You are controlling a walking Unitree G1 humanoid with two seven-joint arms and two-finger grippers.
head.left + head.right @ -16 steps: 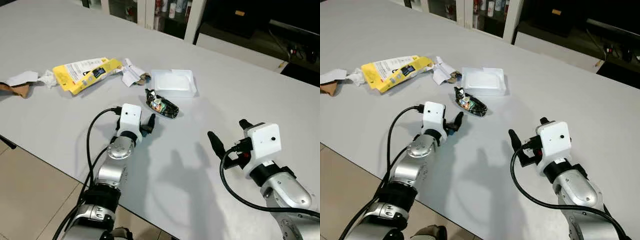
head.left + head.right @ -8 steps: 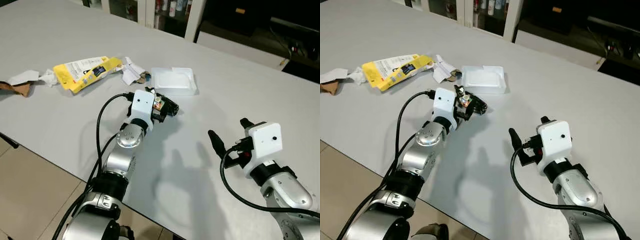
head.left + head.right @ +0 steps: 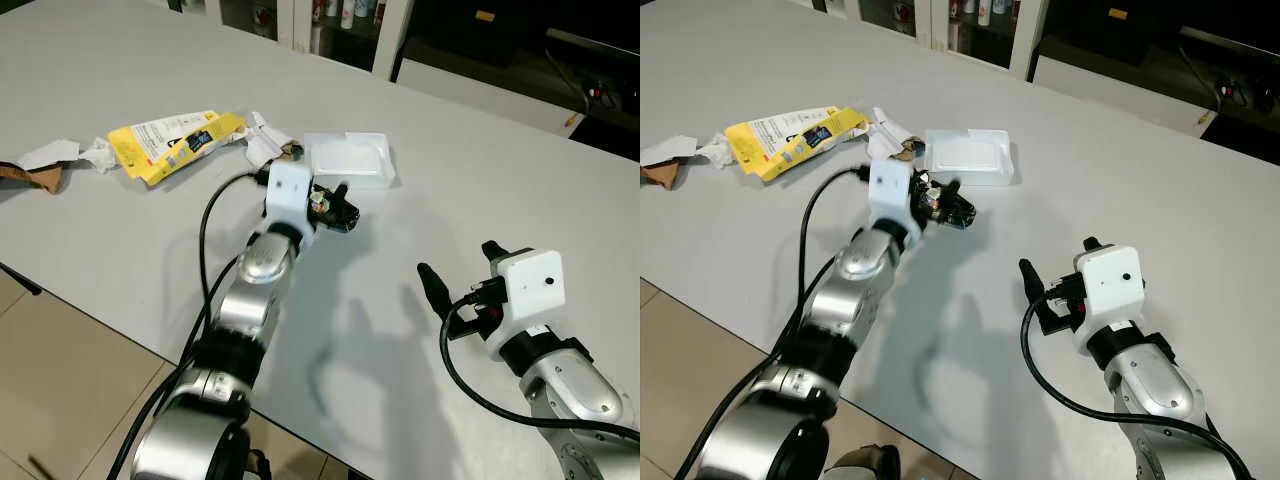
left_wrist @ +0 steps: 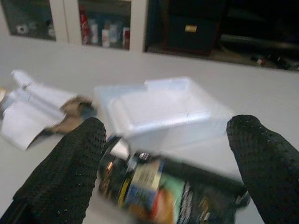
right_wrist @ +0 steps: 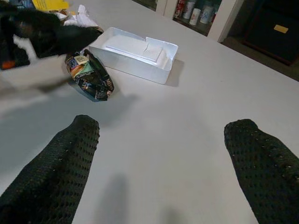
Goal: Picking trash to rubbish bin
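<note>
On the smooth grey desk (image 3: 480,160), a crumpled dark glossy wrapper (image 4: 173,196) lies just in front of a white shallow foam tray (image 3: 347,160), and the left hand (image 3: 330,205) is spread wide with its black dotted fingers (image 4: 70,172) on either side of the wrapper. Beyond it lie torn white paper scraps (image 3: 262,140) and a flat yellow packet (image 3: 170,145). The right hand (image 3: 455,285) hovers well apart over bare desk, also wide and holding nothing.

Two shiny silver robot arms
Each arm has a white box at the wrist, a looping black cable, and bumpy black fingers.
</note>
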